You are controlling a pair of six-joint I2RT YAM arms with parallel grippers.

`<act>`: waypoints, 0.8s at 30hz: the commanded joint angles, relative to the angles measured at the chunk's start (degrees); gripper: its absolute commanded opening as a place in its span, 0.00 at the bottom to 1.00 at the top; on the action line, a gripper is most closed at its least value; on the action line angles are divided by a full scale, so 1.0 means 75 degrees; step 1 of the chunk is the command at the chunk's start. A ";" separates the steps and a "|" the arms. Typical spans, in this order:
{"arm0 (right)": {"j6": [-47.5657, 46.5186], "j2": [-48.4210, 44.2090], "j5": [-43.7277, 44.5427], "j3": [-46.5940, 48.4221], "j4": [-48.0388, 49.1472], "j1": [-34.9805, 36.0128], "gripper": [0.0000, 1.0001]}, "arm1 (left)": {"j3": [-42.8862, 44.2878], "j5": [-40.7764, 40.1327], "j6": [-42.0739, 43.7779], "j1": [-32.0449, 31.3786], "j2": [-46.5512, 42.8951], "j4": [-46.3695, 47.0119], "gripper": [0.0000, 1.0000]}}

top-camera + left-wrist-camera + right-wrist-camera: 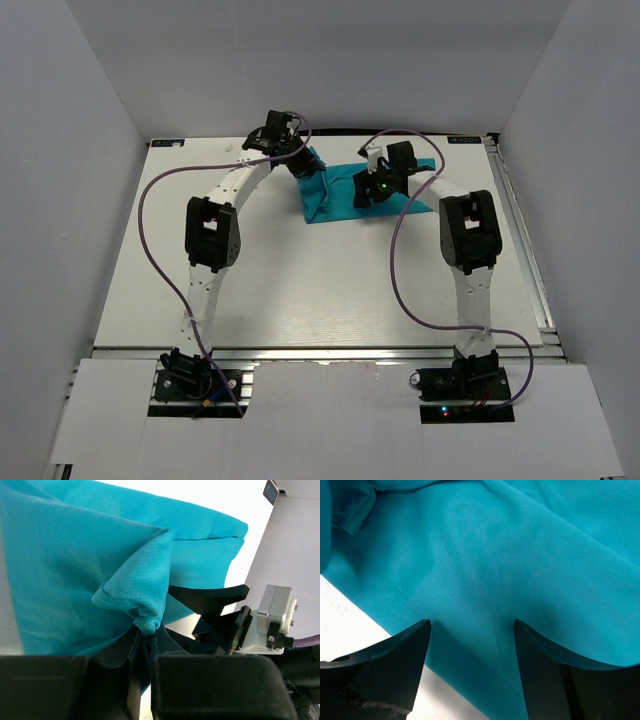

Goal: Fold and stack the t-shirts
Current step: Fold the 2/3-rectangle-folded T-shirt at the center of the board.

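Observation:
The teal t-shirt (338,199) lies folded in a long strip at the far middle of the white table (300,290). My left gripper (301,166) is at the shirt's far left corner. In the left wrist view this gripper (146,630) is shut on a pinched fold of the t-shirt (75,565), which is pulled up into a peak. My right gripper (366,190) sits over the shirt's right half. In the right wrist view it (472,625) stands open, with the t-shirt (485,555) spread flat under both fingertips (422,630) and nothing held between them.
Grey enclosure walls (70,200) close in the table on the left, right and back. Purple cables (400,270) loop from each arm over the table. The right arm's gripper (220,600) shows close beside the left one in the left wrist view.

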 commanded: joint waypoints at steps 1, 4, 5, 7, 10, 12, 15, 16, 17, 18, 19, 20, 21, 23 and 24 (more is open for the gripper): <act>-0.0096 0.0198 0.0055 0.0448 -0.0528 0.0092 0.73 | 0.0316 0.0039 -0.0229 -0.0112 -0.0076 0.0248 0.00; -0.0143 0.0326 0.0043 0.0576 -0.0809 0.0151 0.73 | 0.0316 0.0004 -0.0288 -0.0159 -0.0041 0.0318 0.00; -0.0143 0.0374 0.0055 0.0670 -0.0949 0.0162 0.73 | 0.0339 0.0004 -0.0322 -0.0170 -0.0041 0.0330 0.00; -0.0143 0.0444 0.0055 0.0729 -0.1032 0.0209 0.73 | 0.0351 0.0004 -0.0358 -0.0194 -0.0006 0.0400 0.00; -0.0155 0.0526 0.0008 0.0753 -0.1126 0.0291 0.72 | 0.0398 0.0016 -0.0486 -0.0229 0.0029 0.0470 0.00; -0.0143 0.0573 -0.0062 0.0741 -0.1196 0.0326 0.72 | 0.0398 0.0016 -0.0510 -0.0253 0.0053 0.0505 0.00; -0.0049 0.0573 -0.0121 0.0647 -0.1173 0.0373 0.72 | 0.0398 0.0027 -0.0569 -0.0288 0.0100 0.0529 0.00; -0.0026 0.0585 -0.0144 0.0624 -0.1138 0.0385 0.71 | 0.0386 0.0016 -0.0569 -0.0299 0.0111 0.0541 0.00; -0.0003 0.0585 -0.0167 0.0612 -0.1126 0.0374 0.71 | 0.0386 0.0004 -0.0581 -0.0311 0.0123 0.0541 0.00; -0.0002 0.0597 -0.0179 0.0612 -0.1115 0.0374 0.71 | 0.0375 0.0027 -0.0592 -0.0323 0.0170 0.0564 0.00; 0.0009 0.0608 -0.0179 0.0600 -0.1114 0.0385 0.71 | 0.0386 0.0039 -0.0581 -0.0335 0.0182 0.0576 0.00; 0.0021 0.0608 -0.0179 0.0600 -0.1103 0.0385 0.71 | 0.0386 0.0062 -0.0604 -0.0346 0.0217 0.0588 0.00; 0.0021 0.0597 -0.0179 0.0600 -0.1091 0.0374 0.71 | 0.0386 0.0074 -0.0616 -0.0358 0.0252 0.0599 0.00; 0.0021 0.0608 -0.0191 0.0600 -0.1068 0.0374 0.71 | 0.0410 0.0086 -0.0651 -0.0405 0.0310 0.0611 0.00; 0.0021 0.0608 -0.0191 0.0600 -0.1056 0.0374 0.72 | 0.0410 0.0074 -0.0651 -0.0428 0.0334 0.0623 0.00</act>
